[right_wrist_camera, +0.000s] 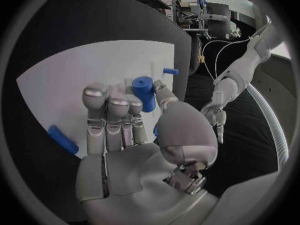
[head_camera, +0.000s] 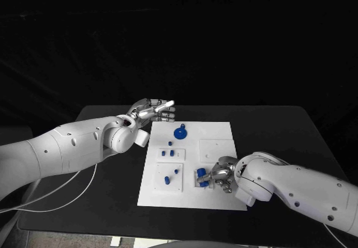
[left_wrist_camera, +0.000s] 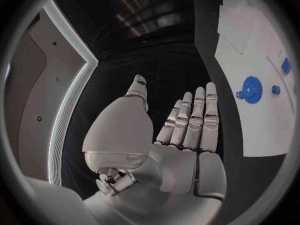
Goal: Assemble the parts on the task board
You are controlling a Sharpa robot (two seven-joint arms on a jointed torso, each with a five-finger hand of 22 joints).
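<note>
Blue cylinder part sits at the near-right area of the task board, pinched by right hand, prob. for seating in its holder. Left hand is flat, fingers together, holding nothing, parked off the board's far-left corner, clear of work. Blue disc and small pegs stand nearby; nothing blocks.

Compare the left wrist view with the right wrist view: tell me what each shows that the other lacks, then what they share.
Left wrist view alone: a close view of the left robot hand from behind, fingers straight and together, holding nothing, off the board's edge; a blue disc part with a small blue piece beside it.

Right wrist view alone: the right robot hand over the board, a blue cylinder part at its fingertips; a blue block and a small blue peg.

Both: the left robot hand; the white task board on the black table.
</note>
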